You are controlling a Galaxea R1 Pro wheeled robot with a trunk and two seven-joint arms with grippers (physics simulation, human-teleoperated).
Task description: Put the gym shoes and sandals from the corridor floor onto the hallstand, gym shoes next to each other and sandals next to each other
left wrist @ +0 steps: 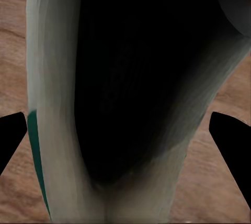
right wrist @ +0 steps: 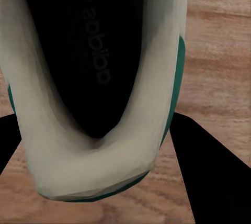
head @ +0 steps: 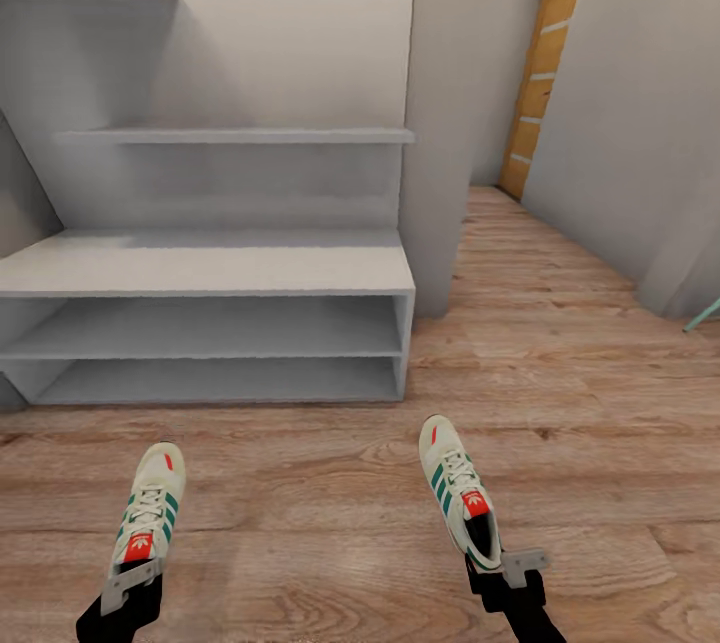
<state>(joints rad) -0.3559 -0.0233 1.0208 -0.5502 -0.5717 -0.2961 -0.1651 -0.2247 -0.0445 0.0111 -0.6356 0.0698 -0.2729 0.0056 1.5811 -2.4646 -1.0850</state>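
— What do we have at the left gripper (head: 128, 583)?

— We see it at the heel of the left gym shoe (head: 148, 516), its fingers one on each side of the heel collar. In the left wrist view the dark fingertips (left wrist: 11, 137) flank the shoe's heel (left wrist: 63, 130), so we read it as clamped on that shoe.

— And the right gripper (head: 505, 568)?

— Much the same. It sits at the heel of the right gym shoe (head: 460, 491); the right wrist view shows its black fingers (right wrist: 209, 171) pressed close on both sides of the heel (right wrist: 89, 166), with the dark insole lettering inside. We take it as closed on that shoe.

— Where are the two shoes?

— Both point toes away from us, well apart, above the corridor floor (head: 330, 483). We cannot tell whether the soles touch the planks.

— Beyond them?

— The hallstand (head: 210, 268) stands ahead and to the left: a wide grey bench top, two low open shelves under it, two staggered shelves above. To the right the corridor runs back to a wooden door (head: 545, 73).
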